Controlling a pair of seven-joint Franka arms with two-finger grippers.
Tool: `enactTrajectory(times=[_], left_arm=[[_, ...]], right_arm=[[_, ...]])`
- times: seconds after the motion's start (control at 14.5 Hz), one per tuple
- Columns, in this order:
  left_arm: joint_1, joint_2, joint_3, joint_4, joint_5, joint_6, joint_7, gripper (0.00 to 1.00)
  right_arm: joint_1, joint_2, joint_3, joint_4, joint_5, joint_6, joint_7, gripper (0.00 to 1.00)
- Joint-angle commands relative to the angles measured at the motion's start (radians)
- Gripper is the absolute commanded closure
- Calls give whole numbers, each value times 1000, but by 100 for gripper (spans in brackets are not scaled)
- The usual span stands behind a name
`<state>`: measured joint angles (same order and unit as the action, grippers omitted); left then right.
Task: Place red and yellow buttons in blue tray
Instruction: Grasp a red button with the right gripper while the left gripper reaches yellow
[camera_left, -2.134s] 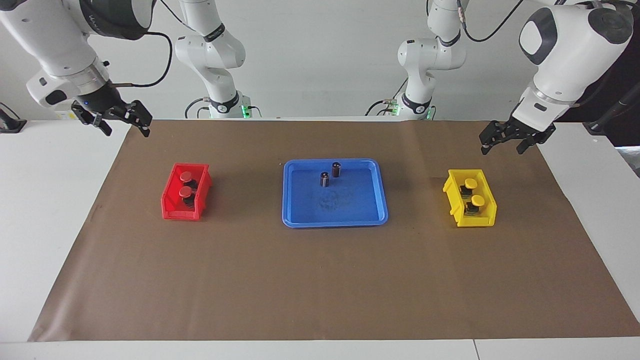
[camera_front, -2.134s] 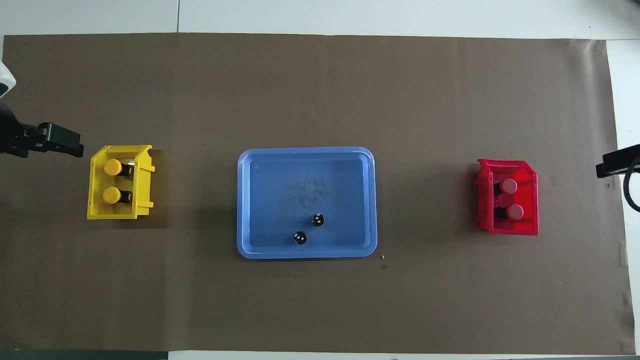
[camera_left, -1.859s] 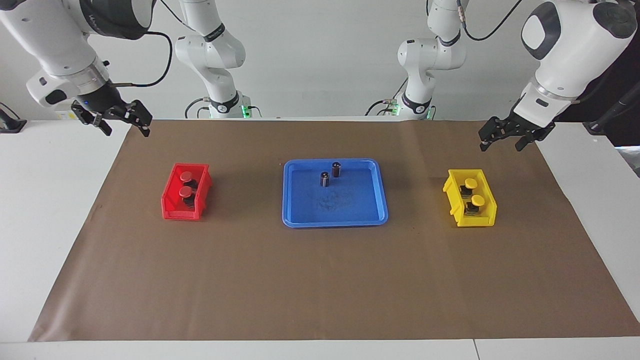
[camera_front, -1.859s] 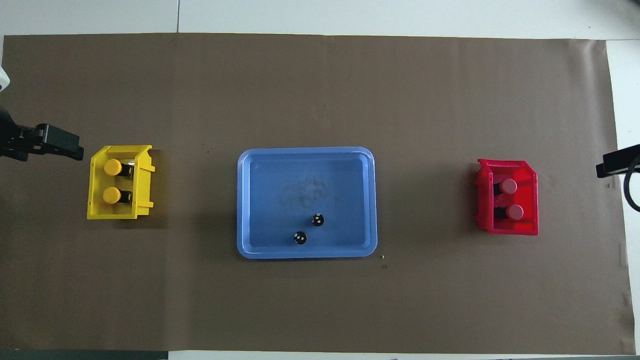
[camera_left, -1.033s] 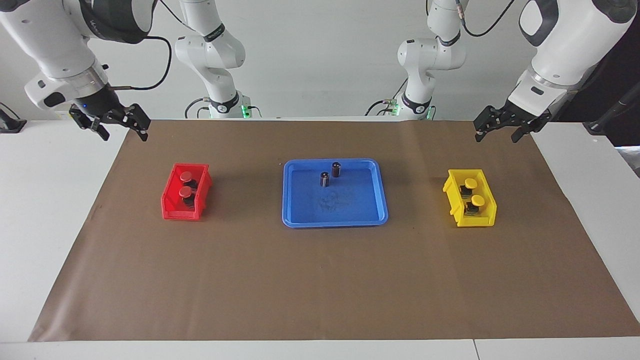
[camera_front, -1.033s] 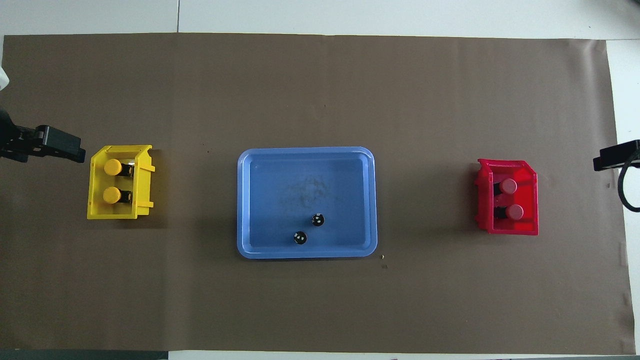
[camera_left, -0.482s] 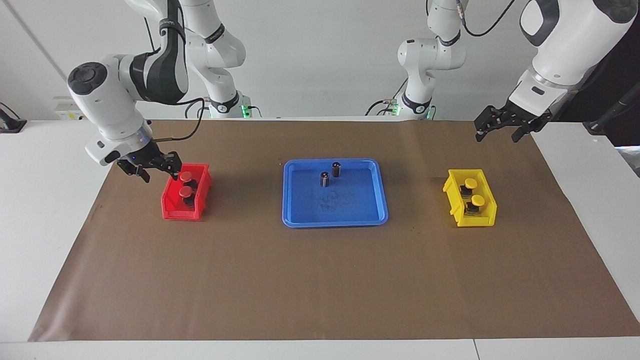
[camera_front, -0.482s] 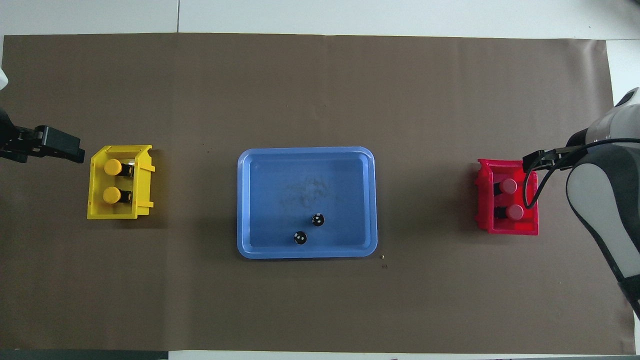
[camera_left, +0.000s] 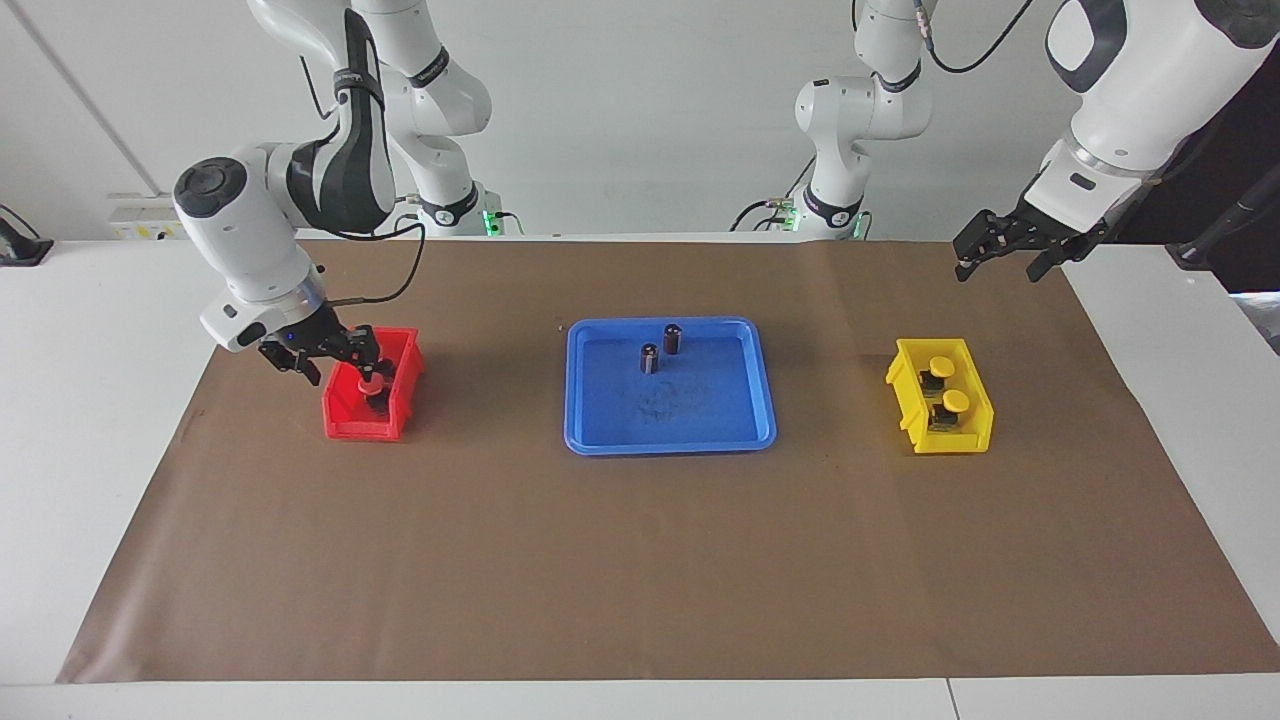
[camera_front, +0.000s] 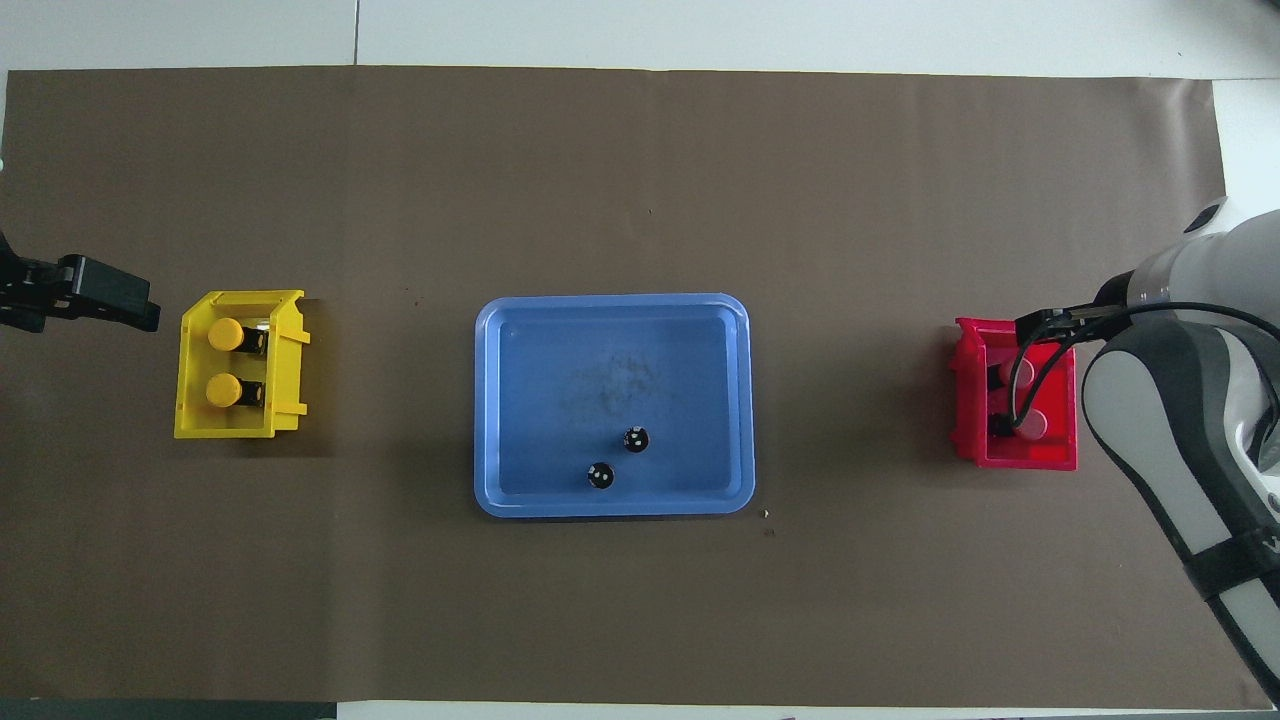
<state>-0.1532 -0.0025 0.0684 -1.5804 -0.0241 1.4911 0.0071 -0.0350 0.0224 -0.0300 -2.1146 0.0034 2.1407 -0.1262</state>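
The right gripper (camera_left: 330, 358) is down over the red bin (camera_left: 352, 421), hanging above the red button farther from the robots, and I honestly can't tell how its jaws stand from where I am. The risk I see is that the two red buttons (camera_left: 373, 386) sit nearly touching inside that small bin, so a finger coming down could land on the neighbour's cap or catch the bin wall. That bin looks like light moulded plastic, so it may well skid or tip on the brown paper mat (camera_left: 640, 560) if it gets bumped. The caps are smooth, round and domed on dark square bodies, so I'd guess a grip on the cap slips easier than one on the body. The two yellow buttons (camera_left: 944, 384) sit the same way in the yellow bin (camera_left: 960, 441) toward the left arm's end of the table, about midway across its depth. The left gripper (camera_left: 1000, 252) waits in the air by that end of the mat, jaws spread and holding nothing. The blue tray (camera_left: 600, 442) sits mid-table, wide, shallow, round-cornered, with a scuffed floor. It already holds two dark cylinders (camera_left: 661, 348) standing upright, which a dropped button could knock over.
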Motion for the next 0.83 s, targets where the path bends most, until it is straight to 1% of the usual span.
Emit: enactTrajectory(times=[0.0, 0.14, 0.34, 0.48, 0.55, 0.62, 0.76], left_arm=[[4, -17, 10, -6, -11, -18, 1, 0], [15, -17, 10, -4, -11, -34, 4, 0], [44, -19, 10, -7, -11, -35, 46, 0], [41, -22, 8, -13, -11, -40, 50, 0], [46, -34, 8, -12, -11, -84, 50, 0], [46, -40, 8, -21, -11, -72, 59, 0], [55, -39, 10, -27, -11, -63, 59, 0]], right_arm=[[7, -16, -1, -60, 23, 48, -4, 24], [6, -22, -1, -90, 23, 74, -15, 25], [-2, -19, -1, -105, 21, 87, -16, 31], [6, -22, -1, -116, 23, 90, -18, 34], [0, -36, -1, -140, 21, 85, -33, 35], [-3, -35, -1, -149, 21, 109, -68, 35], [-3, -32, -1, -148, 23, 91, -78, 35]])
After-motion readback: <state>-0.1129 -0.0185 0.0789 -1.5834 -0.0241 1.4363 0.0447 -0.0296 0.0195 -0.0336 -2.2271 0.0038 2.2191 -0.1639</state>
